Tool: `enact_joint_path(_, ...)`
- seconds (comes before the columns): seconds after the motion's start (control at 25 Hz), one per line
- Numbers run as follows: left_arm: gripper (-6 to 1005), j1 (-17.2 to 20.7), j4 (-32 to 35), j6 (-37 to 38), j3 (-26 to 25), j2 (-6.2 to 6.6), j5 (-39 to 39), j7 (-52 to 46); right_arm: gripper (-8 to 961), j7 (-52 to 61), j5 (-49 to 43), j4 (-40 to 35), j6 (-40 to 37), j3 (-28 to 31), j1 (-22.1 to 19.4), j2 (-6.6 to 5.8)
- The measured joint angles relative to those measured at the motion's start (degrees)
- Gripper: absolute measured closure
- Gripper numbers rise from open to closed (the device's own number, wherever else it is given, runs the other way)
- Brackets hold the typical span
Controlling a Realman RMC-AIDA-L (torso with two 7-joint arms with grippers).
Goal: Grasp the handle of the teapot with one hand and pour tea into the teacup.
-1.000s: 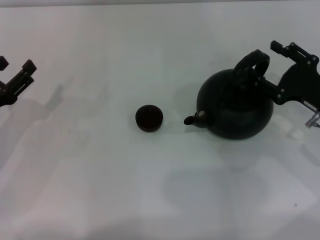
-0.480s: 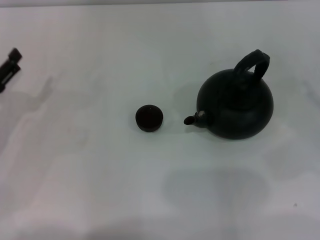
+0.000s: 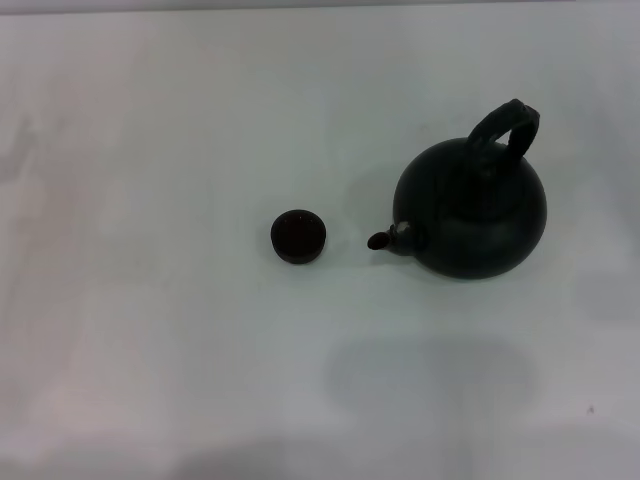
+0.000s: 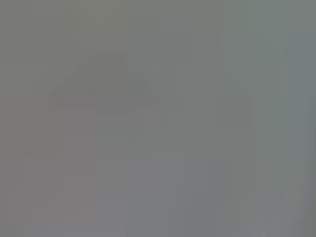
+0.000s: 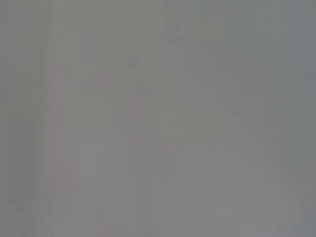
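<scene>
Head view: the teapot (image 3: pixel 471 213) stands upright on the white desk (image 3: pixel 160 350) at about 3 o'clock from centre, its handle (image 3: pixel 503 130) arching over the top and its spout aimed at 9 o'clock toward the teacup (image 3: pixel 298 237). Cup and pot stand near each other, not touching. Neither end effector appears in any view, so its opening cannot be told.
</scene>
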Motion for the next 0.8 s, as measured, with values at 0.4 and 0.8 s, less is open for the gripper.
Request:
enact_joint_path(0.4,153,-1.9,0.7,5.4,0.0,0.82,-0.7,0.7,88,-5.4,0.9,7.5,0.8,10.9,5.2,0.01)
enact_joint_path(0.8,153,-2.6,1.0,5.8,0.0,0.66,-0.7,1.0,88,-5.6,2.8,8.4,-4.6,11.1,5.2,0.12)
